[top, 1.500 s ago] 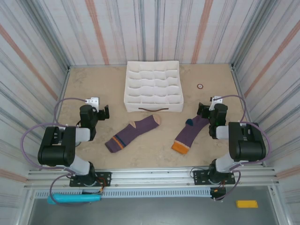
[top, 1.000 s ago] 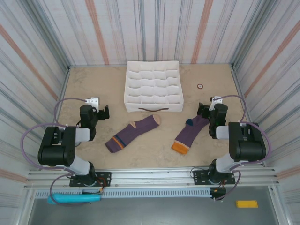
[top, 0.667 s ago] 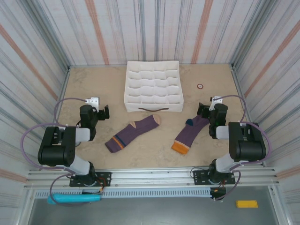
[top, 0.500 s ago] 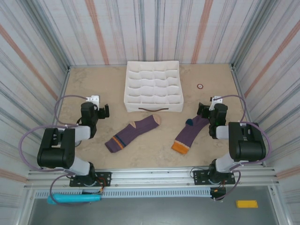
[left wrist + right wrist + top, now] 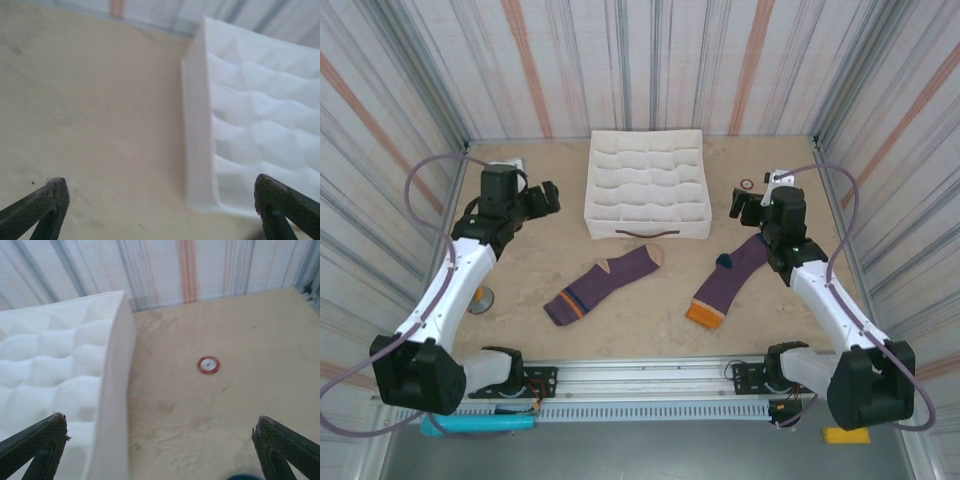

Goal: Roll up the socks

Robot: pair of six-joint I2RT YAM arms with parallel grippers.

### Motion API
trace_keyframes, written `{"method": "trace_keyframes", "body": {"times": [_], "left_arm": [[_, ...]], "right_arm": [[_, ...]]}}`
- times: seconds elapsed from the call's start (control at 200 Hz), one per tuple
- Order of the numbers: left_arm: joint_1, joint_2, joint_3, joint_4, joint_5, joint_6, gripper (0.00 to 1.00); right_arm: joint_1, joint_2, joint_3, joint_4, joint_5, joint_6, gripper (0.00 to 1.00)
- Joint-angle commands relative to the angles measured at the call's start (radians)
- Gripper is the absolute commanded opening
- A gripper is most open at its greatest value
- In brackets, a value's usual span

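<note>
Lying limp — striped purple sock [image 5: 605, 282], orange-cuffed sock [image 5: 728, 285]; left end effector [image 5: 548, 198], right end effector [image 5: 738, 204] both released

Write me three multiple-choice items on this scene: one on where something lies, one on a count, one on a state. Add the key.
1. Where does the small red ring lie?
A. On the table, to the right of the white divider box
B. Inside the box
C. On a sock

2. How many socks lie on the table?
A. Four
B. One
C. Two

3. How do the left claw and the right claw stand?
A. Both shut
B. Both open, holding nothing
C. Left shut on a sock

Key
1. A: the right wrist view shows the ring on bare table beside the box wall.
2. C: the striped sock and the orange-cuffed sock lie apart in front of the box.
3. B: in each wrist view the fingers are spread wide with nothing between them.
</note>
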Motion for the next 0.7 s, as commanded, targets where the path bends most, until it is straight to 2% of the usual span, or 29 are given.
{"method": "trace_keyframes", "body": {"times": [0.0,0.15,0.21,0.321,0.476,0.696], "left_arm": [[-0.081,-0.051,0.026,-0.241,0.179,-0.235,0.96],[-0.243,-0.07,-0.017,-0.228,0.298,-0.425,0.9],[-0.306,-0.071,-0.039,-0.203,0.328,-0.487,0.89],[-0.409,-0.069,-0.09,-0.122,0.373,-0.591,0.85],[-0.527,-0.037,-0.182,0.036,0.406,-0.728,0.81],[-0.664,0.107,-0.2,0.167,0.398,-0.807,0.74]], "right_arm": [[0.047,-0.03,0.04,-0.326,0.017,0.208,0.99],[0.068,-0.003,0.08,-0.518,-0.046,0.348,0.99],[0.077,0.006,0.074,-0.535,-0.072,0.353,0.99],[0.1,0.015,0.068,-0.568,-0.046,0.354,0.99],[0.11,0.0,0.055,-0.565,-0.058,0.375,0.99],[0.116,-0.004,0.071,-0.568,-0.043,0.407,0.99]]}}
